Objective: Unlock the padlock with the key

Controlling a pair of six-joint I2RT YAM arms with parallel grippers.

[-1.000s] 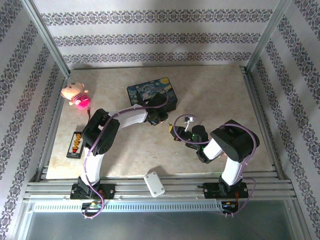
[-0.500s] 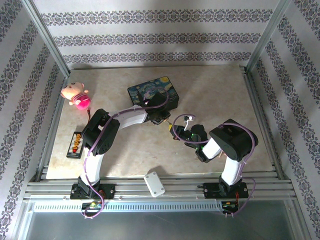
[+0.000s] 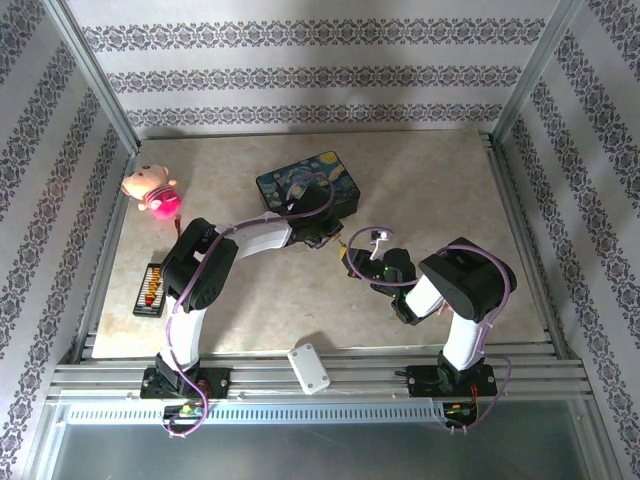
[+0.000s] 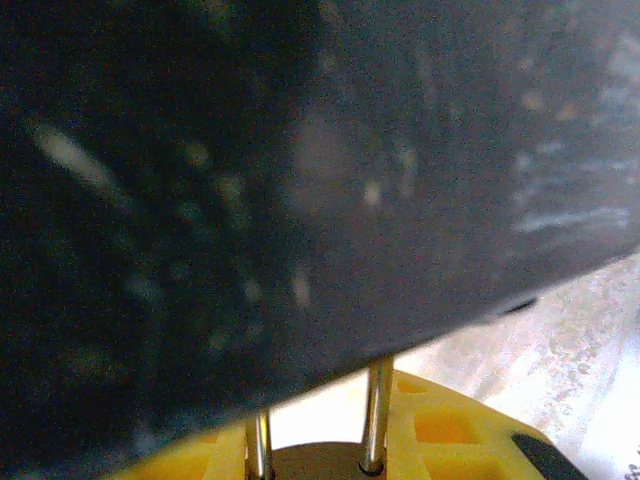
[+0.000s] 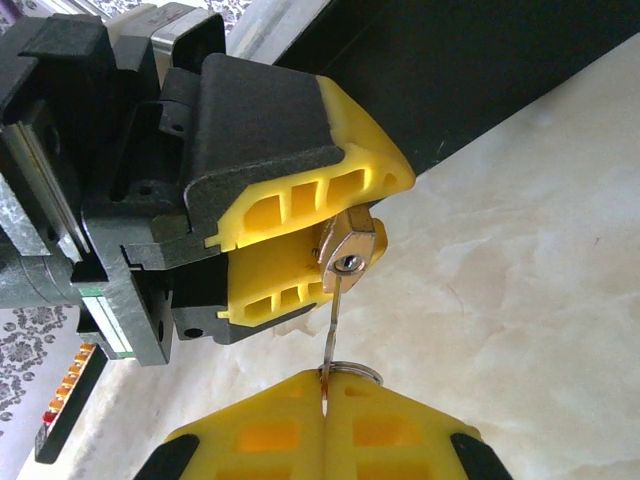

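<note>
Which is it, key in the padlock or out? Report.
Out, apparently: the key runs from the shut right pincer to just short of the padlock keyhole, which the left pincer grips.

Black arms (image 3: 200,270), white link shells, purple cables (image 3: 172,335), yellow tool fingers (image 5: 262,432).

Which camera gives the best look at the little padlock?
The right wrist camera: the padlock is close and sharp, clamped in the left claw, keyhole facing us, the key at it. The left wrist camera gives a blurry glimpse of its metal loop. From above it is too tiny to make out.
</note>
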